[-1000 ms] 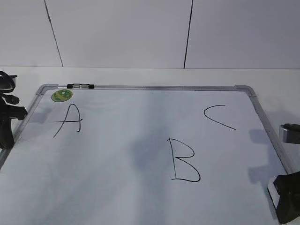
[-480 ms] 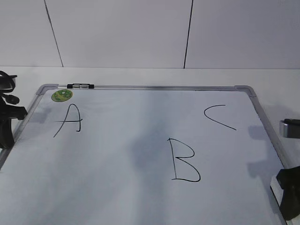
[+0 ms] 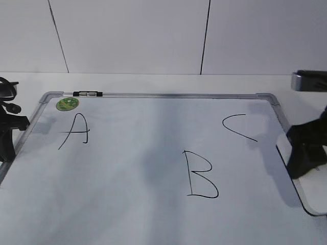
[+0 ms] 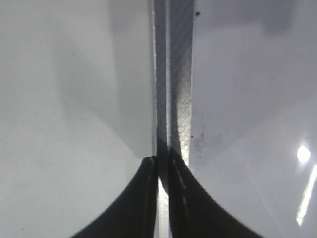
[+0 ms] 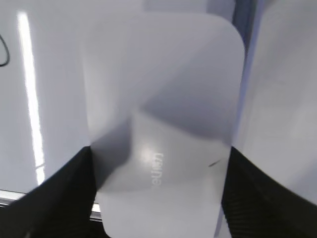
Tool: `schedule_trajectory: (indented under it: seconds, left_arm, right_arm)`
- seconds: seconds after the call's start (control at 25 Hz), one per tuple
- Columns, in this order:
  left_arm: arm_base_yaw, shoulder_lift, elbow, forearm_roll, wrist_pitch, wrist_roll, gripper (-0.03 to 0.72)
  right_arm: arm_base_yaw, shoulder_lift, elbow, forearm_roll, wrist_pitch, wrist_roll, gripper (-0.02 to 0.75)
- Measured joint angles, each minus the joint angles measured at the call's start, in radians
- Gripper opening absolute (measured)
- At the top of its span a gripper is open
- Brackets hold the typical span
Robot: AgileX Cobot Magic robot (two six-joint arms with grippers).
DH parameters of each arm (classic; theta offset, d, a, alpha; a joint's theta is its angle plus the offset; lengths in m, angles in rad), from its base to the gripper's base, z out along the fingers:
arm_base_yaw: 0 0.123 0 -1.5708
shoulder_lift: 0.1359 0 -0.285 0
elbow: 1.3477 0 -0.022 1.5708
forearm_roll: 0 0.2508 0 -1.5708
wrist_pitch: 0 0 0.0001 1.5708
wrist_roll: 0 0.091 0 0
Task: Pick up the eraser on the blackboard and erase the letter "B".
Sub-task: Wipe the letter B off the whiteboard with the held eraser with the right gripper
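Observation:
The blackboard (image 3: 143, 153) is a white dry-erase board with a silver frame, lying flat. The letter "B" (image 3: 200, 173) is drawn in thin black marker right of its centre. My right gripper (image 3: 305, 148) is at the board's right edge, shut on the white eraser (image 3: 316, 191), which hangs below the fingers. In the right wrist view the eraser (image 5: 163, 89) fills the gap between the two black fingers of my right gripper (image 5: 158, 168), with grey lettering on top. My left gripper (image 3: 7, 132) is at the board's left edge; in the left wrist view it (image 4: 162, 163) is shut and empty over the frame (image 4: 173, 74).
The letter "A" (image 3: 75, 130) is at the far left and the letter "C" (image 3: 237, 127) at the far right of the board. A round green sticker (image 3: 67, 104) and a small black-and-silver marker (image 3: 88, 94) sit at the far left corner. A white wall stands behind.
My right gripper has risen from the lower right corner and moved farther back along the board's right edge, carrying the eraser. The left arm has not moved.

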Motion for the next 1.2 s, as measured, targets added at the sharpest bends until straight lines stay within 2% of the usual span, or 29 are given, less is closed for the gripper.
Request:
schedule_trajectory:
  seconds: [0.24,0.36,0.68,0.96,1.2]
  left_arm:
    - [0.000,0.000,0.000,0.000,0.000,0.000,0.036]
    - [0.000,0.000,0.000,0.000,0.000,0.000,0.036]
    - [0.000,0.000,0.000,0.000,0.002,0.000,0.036]
    - [0.000,0.000,-0.002,0.002,0.008,0.000,0.036]
    - [0.000,0.000,-0.002,0.002,0.010,0.000,0.036]
  right_arm:
    - [0.155,0.129,-0.144,-0.017,0.004,0.013,0.549]
    - [0.204,0.222,-0.196,-0.017,-0.002,0.015,0.549]
    - [0.228,0.439,-0.273,-0.020,-0.031,0.019,0.549]
    - [0.232,0.465,-0.294,0.025,-0.022,0.015,0.549]
    - [0.358,0.468,-0.297,0.057,-0.071,0.009,0.549]
